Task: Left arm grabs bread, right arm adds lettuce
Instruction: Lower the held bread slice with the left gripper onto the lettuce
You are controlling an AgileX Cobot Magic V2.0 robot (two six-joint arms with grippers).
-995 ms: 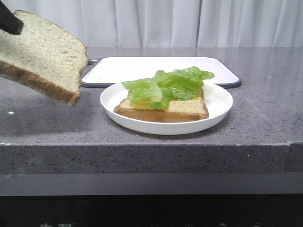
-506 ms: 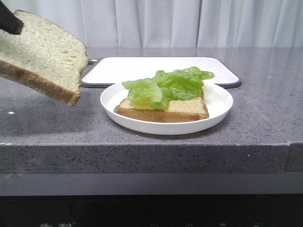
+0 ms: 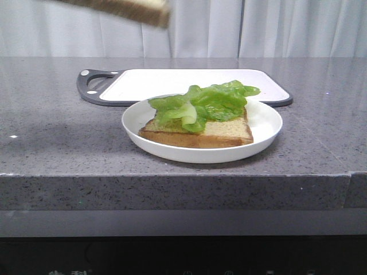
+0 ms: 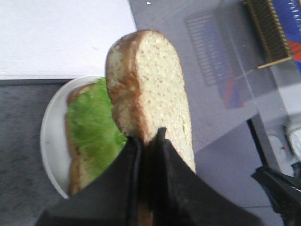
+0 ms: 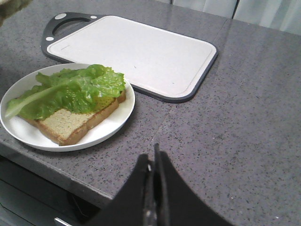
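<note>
The left gripper [image 4: 149, 141] was clamped on the lower edge of the bread [image 4: 150, 89], holding the slice in the air above the plate [image 4: 49, 141]; in the front view only a strip of its crust [image 3: 123, 7] showed at the top edge. The lettuce [image 3: 203, 103] lay spread over the second slice [image 3: 218, 133] on the white plate, just in front of the cutting board [image 3: 189, 83]. The right gripper [image 5: 153, 162] was fully closed with nothing between its fingers, above the grey counter [image 5: 235, 122] beside the plate.
</note>
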